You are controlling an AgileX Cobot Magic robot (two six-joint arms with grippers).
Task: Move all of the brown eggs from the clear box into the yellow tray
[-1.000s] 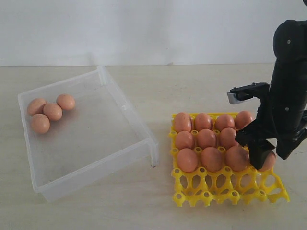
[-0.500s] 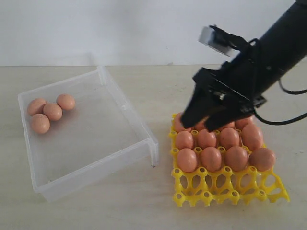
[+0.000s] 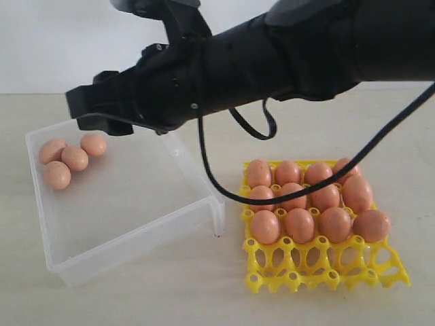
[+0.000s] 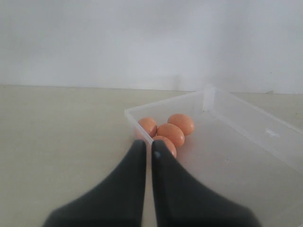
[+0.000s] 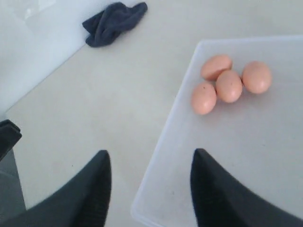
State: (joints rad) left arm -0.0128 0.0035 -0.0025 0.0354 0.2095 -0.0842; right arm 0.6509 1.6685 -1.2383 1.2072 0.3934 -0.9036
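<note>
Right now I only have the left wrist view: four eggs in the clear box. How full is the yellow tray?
Observer: The yellow tray holds twelve brown eggs; the row of four cells nearest the exterior camera is empty.
Operator: Where's the right arm?
Observer: The right arm reaches across the middle; its open, empty jaws hang over the clear box rim.
Operator: Anything else around?
Observer: A dark cloth lies on the table outside the box, shown only by the right wrist view.
</note>
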